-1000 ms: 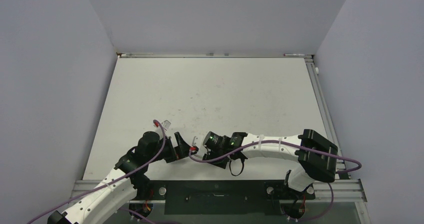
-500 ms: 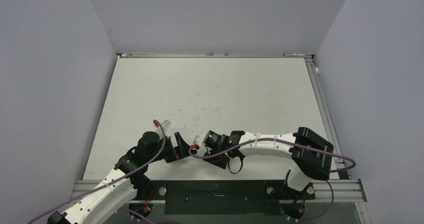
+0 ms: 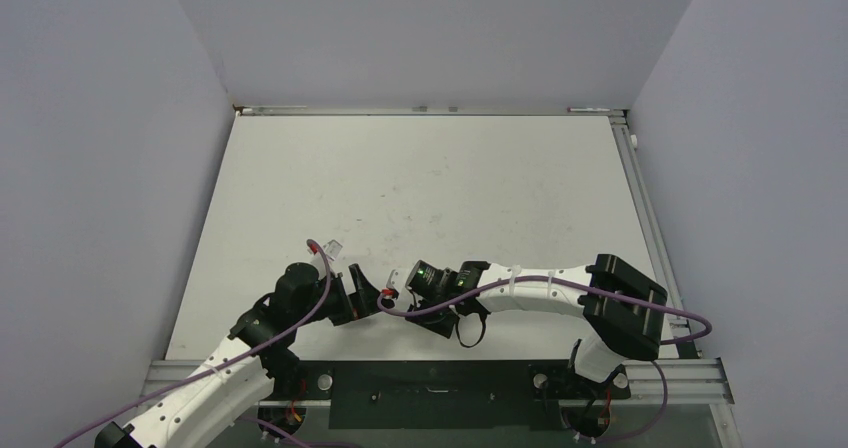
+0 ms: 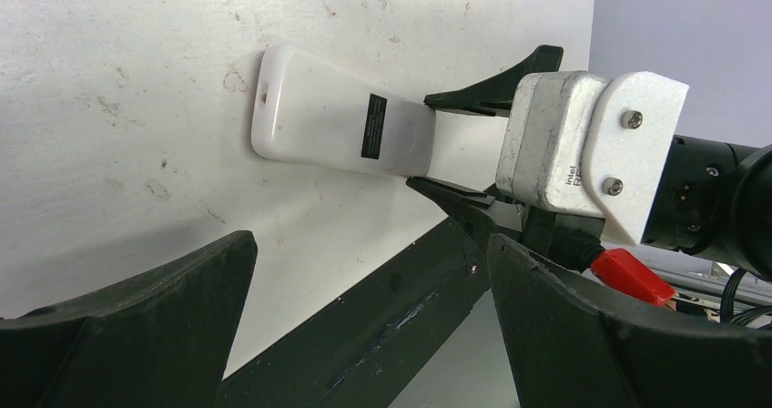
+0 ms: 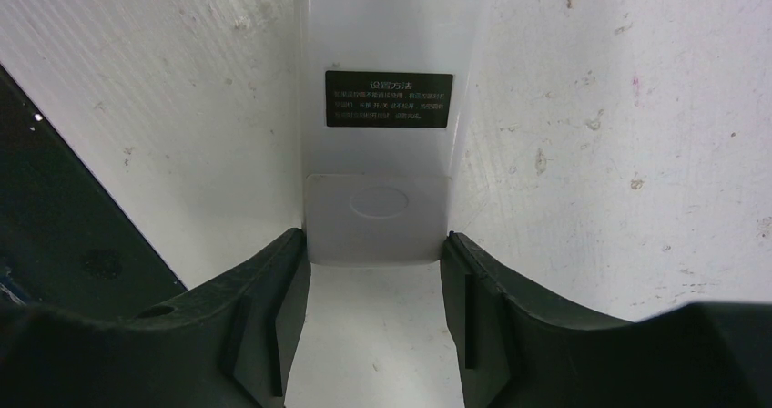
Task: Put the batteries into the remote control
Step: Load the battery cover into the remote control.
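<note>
Motion in my right arm is finished. A second ago its elbow was further right, then the arm pushed a little toward the left arm, and in the last half second nothing shifts. My right gripper (image 5: 375,244) now pinches the remote (image 5: 378,153) by its two long sides, at the end where the cover (image 5: 378,212) is. The remote lies back up on the table (image 4: 137,80), near the front edge, with the cover not yet off. My left gripper (image 4: 369,244) hovers just beside it, jaws spread wide and holding nothing. No batteries show in any view. I judge the remote is now held steady, so opening the cover should come next.
</note>
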`<action>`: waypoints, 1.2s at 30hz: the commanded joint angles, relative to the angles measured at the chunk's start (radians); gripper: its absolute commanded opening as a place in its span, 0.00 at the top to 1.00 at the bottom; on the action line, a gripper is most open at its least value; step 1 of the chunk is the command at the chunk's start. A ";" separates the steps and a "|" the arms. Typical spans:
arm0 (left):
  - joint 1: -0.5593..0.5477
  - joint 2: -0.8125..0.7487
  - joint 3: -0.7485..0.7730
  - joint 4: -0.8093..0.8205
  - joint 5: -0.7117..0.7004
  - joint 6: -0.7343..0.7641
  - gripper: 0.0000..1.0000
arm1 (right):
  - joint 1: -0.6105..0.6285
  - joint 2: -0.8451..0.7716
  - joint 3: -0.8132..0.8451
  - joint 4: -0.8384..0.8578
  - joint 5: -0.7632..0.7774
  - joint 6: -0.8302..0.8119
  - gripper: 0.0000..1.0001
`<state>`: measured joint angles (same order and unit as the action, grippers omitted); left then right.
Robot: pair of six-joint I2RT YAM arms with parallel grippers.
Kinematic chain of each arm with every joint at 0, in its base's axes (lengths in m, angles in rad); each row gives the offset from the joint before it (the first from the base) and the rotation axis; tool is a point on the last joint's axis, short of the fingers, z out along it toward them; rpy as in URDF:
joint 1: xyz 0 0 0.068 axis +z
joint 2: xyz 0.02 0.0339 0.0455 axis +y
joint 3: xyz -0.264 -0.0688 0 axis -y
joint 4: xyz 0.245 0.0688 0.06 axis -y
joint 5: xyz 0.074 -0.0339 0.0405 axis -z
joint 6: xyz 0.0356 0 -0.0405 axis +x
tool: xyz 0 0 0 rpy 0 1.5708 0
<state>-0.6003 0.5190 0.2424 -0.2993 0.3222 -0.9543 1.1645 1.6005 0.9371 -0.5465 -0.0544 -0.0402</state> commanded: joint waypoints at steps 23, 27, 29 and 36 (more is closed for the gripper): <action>0.005 0.007 0.028 0.040 0.016 0.009 0.04 | -0.005 -0.020 0.042 0.043 0.019 0.040 0.38; 0.005 0.007 0.028 0.039 0.015 0.009 0.04 | -0.005 -0.027 0.041 0.045 0.026 0.040 0.34; 0.005 0.007 0.030 0.037 0.013 0.009 0.04 | -0.005 -0.042 0.043 0.044 0.031 0.040 0.20; 0.005 0.018 0.042 0.025 -0.011 0.019 0.04 | -0.008 -0.157 0.023 0.050 0.125 0.134 0.18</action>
<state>-0.6003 0.5285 0.2424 -0.2958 0.3244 -0.9543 1.1645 1.5620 0.9428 -0.5312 -0.0162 0.0174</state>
